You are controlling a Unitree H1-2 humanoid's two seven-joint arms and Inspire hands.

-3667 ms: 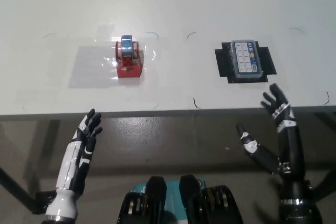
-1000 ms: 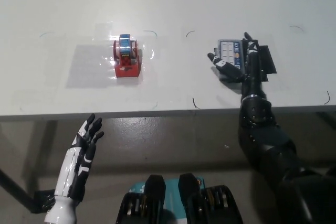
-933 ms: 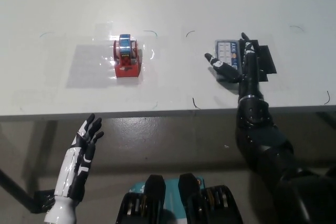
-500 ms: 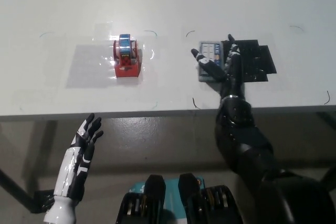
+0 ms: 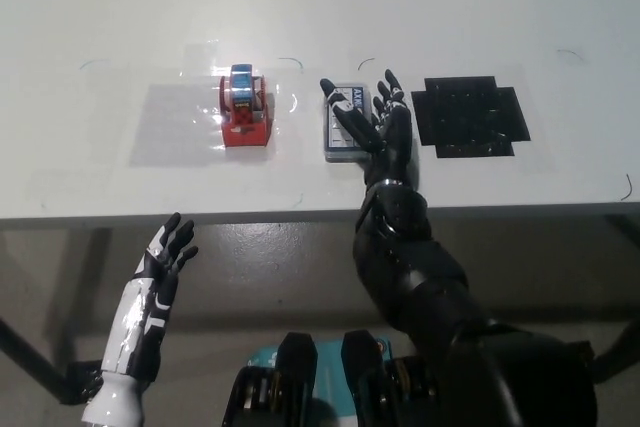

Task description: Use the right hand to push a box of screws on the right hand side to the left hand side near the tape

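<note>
- White tabletop (image 5: 100,7) fills the upper part of the head view; its front edge runs across the middle, with a darker floor below it.
- Nearest item: my white left hand (image 5: 165,255), below the table edge at lower left. It rests off the surface with fingers spread and upright, holding nothing.
- My black right arm reaches from the lower right up over the table edge.
- My right hand (image 5: 378,122) is just above the tabletop near the centre, fingers spread apart and extended. It grips nothing; the fingers are at the right side and the thumb is over part of the top of the box of screws (image 5: 343,123).
- Box of screws: flat on the table, touching my right hand, just right of the tape (image 5: 246,107) but apart from it.
- Tape: red dispenser with a blue roll, standing upright on a glossy transparent patch.
- Black cross-shaped mat (image 5: 470,115): right of my right hand, nothing on it.
</note>
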